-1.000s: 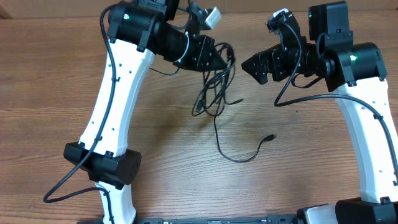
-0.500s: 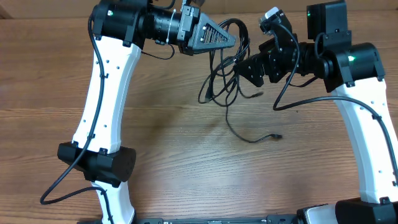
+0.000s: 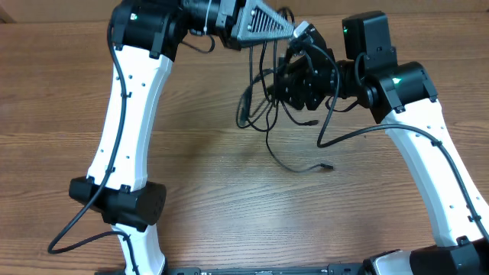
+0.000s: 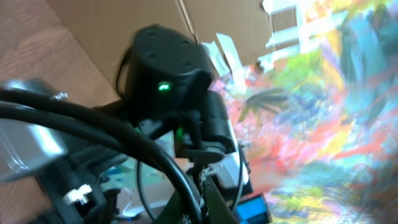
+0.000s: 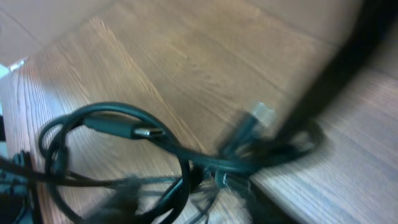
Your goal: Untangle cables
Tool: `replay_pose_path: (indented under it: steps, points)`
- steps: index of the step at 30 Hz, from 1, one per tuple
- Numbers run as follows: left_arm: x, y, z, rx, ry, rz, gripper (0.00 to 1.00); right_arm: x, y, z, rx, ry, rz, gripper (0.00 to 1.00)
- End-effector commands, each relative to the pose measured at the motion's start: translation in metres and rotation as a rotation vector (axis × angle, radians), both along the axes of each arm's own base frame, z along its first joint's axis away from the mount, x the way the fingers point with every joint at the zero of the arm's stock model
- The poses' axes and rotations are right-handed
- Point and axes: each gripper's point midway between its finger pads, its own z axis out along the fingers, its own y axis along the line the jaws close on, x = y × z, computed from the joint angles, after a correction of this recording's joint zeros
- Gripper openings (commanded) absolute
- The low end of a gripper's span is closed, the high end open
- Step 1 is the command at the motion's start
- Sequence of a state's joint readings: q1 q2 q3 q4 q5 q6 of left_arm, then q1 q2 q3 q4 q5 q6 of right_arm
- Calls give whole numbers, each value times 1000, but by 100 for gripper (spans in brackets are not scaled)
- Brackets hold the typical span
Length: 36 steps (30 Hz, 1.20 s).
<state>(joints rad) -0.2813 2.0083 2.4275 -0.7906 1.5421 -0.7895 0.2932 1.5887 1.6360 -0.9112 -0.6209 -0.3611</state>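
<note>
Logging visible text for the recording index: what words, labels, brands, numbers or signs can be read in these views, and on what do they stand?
No text can be read in any view.
blue panel, low in the left wrist view: may be a display, but it is too blurred to read.
cables and table: no legible marking.

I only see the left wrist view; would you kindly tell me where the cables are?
Observer: Overhead, the cables hang in a tangle from the left end effector.
Operator: Thank you; where is the right one?
Observer: The right end effector is among the hanging loops; its grip is unclear.
Operator: Is any strand loose?
Observer: One strand trails onto the table, ending in a plug.
</note>
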Motion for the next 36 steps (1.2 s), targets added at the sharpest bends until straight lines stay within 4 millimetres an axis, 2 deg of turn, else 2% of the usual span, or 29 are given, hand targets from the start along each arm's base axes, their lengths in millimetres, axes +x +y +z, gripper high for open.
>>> replay_pose_path:
  steps: [1, 3, 5, 8, 10, 12, 15, 18, 19, 21, 24, 27, 29, 32, 34, 36]
  points:
    - [-49, 14, 55, -50, -138, -36, 4, 10, -5, -5, -6, 18, -71, 4]
    - [-57, 17, 66, -72, -227, -24, 4, 26, -19, -6, -26, 30, -204, 4]
    - [-56, 19, 72, -82, -296, 25, 4, 42, -42, -5, -39, 42, -355, 4]
    - [-36, 16, 74, -74, -402, 160, 4, 51, -67, 1, -18, 72, -482, 4]
    - [-6, 16, 72, -41, -517, 323, 4, 48, -73, 7, 14, 92, -485, 4]
    - [40, 24, 65, 64, -599, 582, 4, 42, -74, 11, 31, 102, -473, 4]
    - [102, 56, 59, 274, -712, 1007, 4, 37, -75, 19, 39, 86, -473, 4]
    - [130, 89, 45, 541, -779, 1325, 4, 39, -86, 23, 23, 70, -544, 4]
    - [132, 99, 37, 655, -807, 1395, 4, 43, -97, 23, 1, 63, -615, 4]
    - [129, 126, 13, 973, -858, 1502, 4, 53, -133, 21, -66, 35, -828, 4]
    - [109, 163, -13, 1350, -865, 1547, 4, 57, -191, 25, -136, -17, -1141, 4]
    - [85, 195, -26, 1646, -871, 1531, 4, 52, -222, 33, -108, -21, -1279, 4]
    - [73, 206, -36, 1742, -846, 1494, 4, 49, -232, 40, -49, -8, -1310, 4]
    - [66, 206, -50, 1734, -782, 1466, 4, 47, -226, 48, 33, 15, -1246, 4]
    - [68, 193, -61, 1655, -744, 1405, 4, 44, -219, 50, 61, 33, -1206, 4]
    - [70, 165, -77, 1525, -706, 1272, 4, 40, -215, 50, 65, 48, -1183, 4]
